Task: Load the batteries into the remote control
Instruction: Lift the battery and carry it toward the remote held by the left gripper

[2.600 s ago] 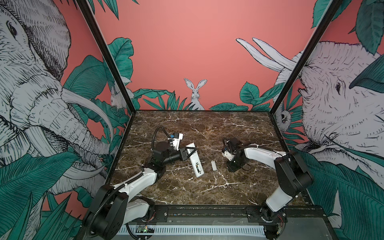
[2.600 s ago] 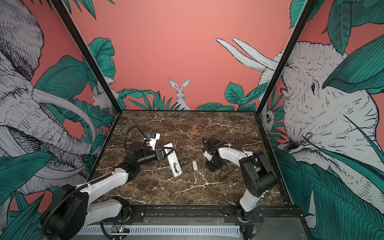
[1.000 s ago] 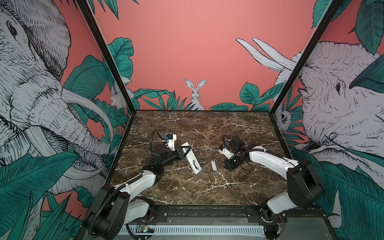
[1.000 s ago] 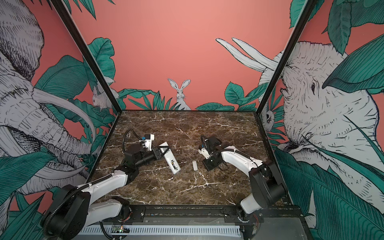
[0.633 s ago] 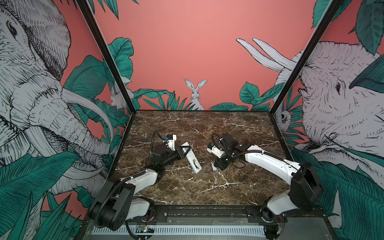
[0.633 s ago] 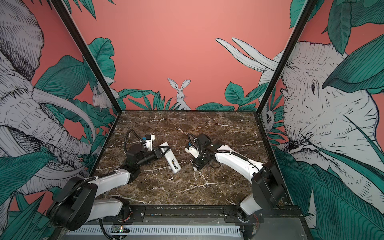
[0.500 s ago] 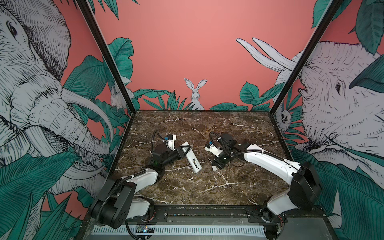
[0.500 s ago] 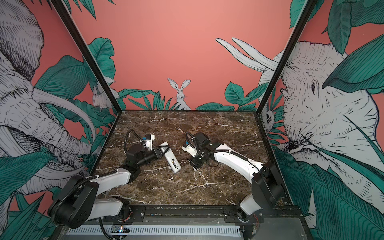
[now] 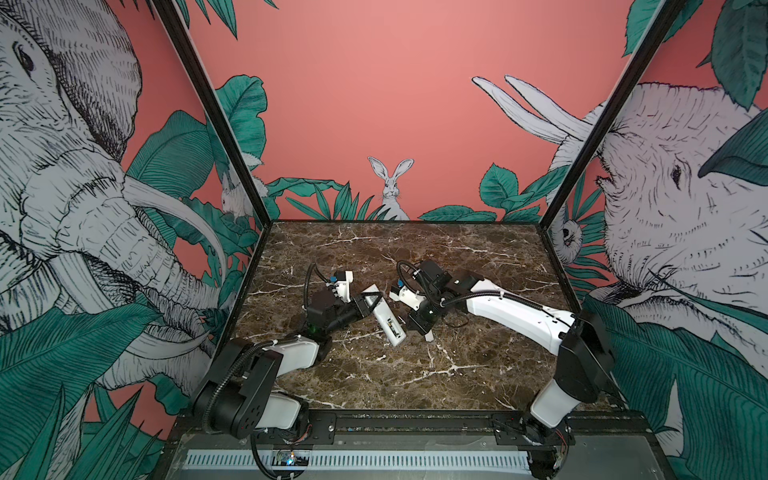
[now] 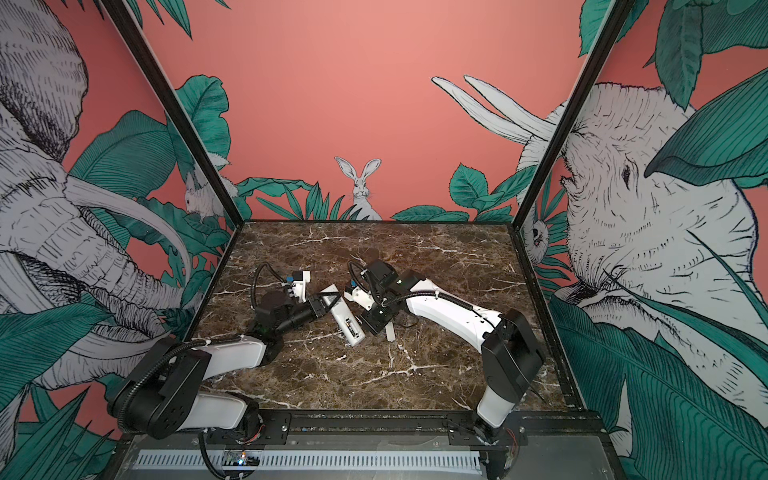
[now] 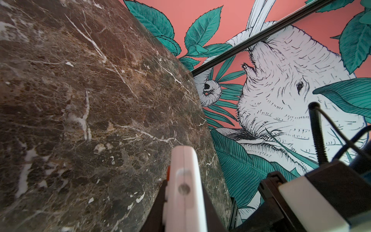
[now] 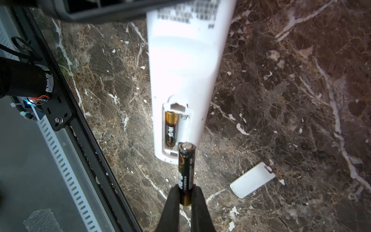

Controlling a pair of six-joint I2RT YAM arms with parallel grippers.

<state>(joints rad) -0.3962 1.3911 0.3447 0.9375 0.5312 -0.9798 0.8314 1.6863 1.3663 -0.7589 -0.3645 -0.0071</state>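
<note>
Right wrist view: the right claw [image 12: 185, 195] is clamped on the lower end of the held battery [image 12: 186, 166], which is black with a gold band. Its flat silver end points at the remote control [image 12: 181, 66].
Battery tip: it overlaps the near rim of the open battery bay [image 12: 183, 128]; whether it touches the rim cannot be told.
Bay contents: 1 seated battery [image 12: 170, 130], gold and black, lies in 1 slot; the slot beside it shows bare white plastic.
Remote face: the plain back is up, with blurred print toward the gripped end and the bay toward the free end.
Left wrist view: the left claw [image 11: 184, 200] is closed on the remote control near its end, with 1 dark finger on each side of it.
Top views: both show the remote control slanting across the middle of the desk [image 9: 374, 386], with the left claw on its far end and the right claw at its near end. Whether the free end rests on the marble cannot be told.
Cover plate: the small white cover plate [image 12: 252, 179] lies flat on the desk, apart from the remote control and just beside the right claw.
</note>
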